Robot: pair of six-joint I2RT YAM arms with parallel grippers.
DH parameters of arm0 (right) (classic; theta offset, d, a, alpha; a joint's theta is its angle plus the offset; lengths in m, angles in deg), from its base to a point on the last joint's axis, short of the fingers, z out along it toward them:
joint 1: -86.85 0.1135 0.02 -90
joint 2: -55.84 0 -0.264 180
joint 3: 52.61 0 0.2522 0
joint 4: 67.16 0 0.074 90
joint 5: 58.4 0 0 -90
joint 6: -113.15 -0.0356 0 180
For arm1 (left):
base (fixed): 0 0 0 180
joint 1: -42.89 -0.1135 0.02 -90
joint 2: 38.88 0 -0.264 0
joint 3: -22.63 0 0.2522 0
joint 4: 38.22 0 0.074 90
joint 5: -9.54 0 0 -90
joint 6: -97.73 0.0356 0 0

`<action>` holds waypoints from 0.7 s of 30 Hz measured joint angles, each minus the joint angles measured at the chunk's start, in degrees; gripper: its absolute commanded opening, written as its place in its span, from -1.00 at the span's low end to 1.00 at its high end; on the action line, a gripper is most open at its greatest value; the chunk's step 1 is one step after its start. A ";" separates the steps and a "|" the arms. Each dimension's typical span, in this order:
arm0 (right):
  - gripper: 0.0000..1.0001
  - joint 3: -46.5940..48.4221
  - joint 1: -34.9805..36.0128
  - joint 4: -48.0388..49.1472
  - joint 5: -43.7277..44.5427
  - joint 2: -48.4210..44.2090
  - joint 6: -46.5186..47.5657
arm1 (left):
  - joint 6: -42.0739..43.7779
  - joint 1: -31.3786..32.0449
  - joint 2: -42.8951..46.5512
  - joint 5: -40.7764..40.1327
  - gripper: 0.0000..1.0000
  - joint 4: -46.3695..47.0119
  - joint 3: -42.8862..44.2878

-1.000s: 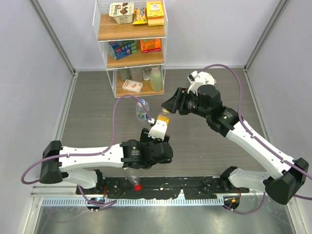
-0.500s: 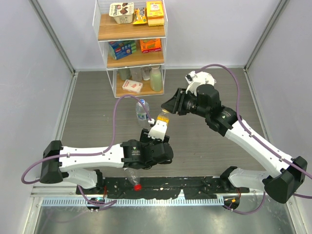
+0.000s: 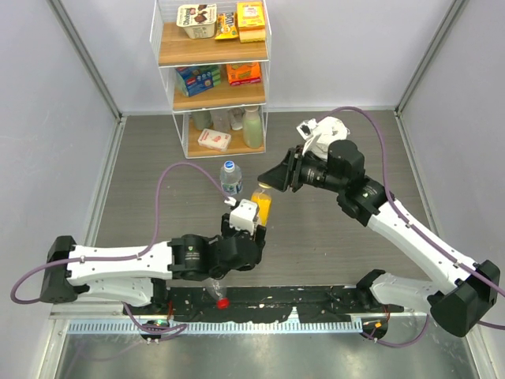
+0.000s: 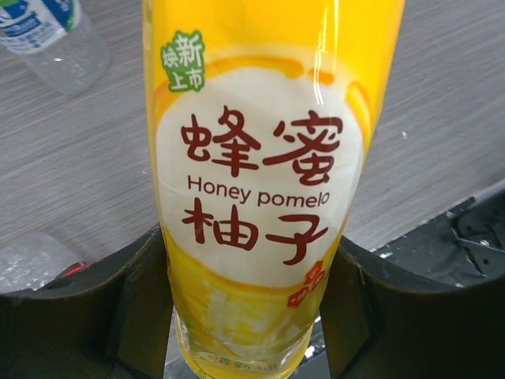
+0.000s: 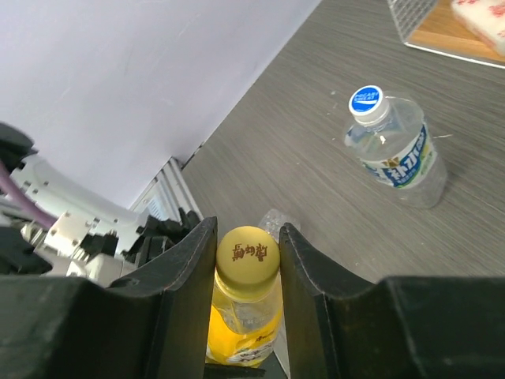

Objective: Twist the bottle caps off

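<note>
The yellow bottle (image 3: 262, 207) is held in the air above mid-table. My left gripper (image 3: 257, 219) is shut on its lower body; in the left wrist view the bottle (image 4: 256, 181) fills the space between the dark fingers (image 4: 140, 304). My right gripper (image 3: 271, 182) is shut on its yellow cap (image 5: 247, 254) from the right, a finger (image 5: 190, 272) against each side. The clear bottle with a blue label (image 3: 230, 178) stands upright just left, with a blue-and-white cap (image 5: 365, 100). A clear bottle with a red cap (image 3: 218, 298) lies at the near edge.
A wire shelf (image 3: 213, 79) at the back holds snack boxes and a pale green bottle (image 3: 252, 126). A black strip (image 3: 316, 298) runs along the near table edge. Grey walls stand on both sides.
My left arm has turned its gripper almost in place, so more of the yellow bottle and the blue-label bottle show. My right gripper stays on the yellow cap, shifted slightly.
</note>
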 measured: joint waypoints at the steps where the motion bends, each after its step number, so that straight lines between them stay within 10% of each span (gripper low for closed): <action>1: -0.96 -1.03 -0.87 1.51 -2.21 -0.37 0.09 | 0.39 0.09 1.09 0.81 -1.00 1.36 -1.11; 21: -0.97 -8.72 -10.01 28.70 -26.01 -4.98 -8.28 | 8.87 0.28 8.52 16.52 -1.00 19.52 -11.32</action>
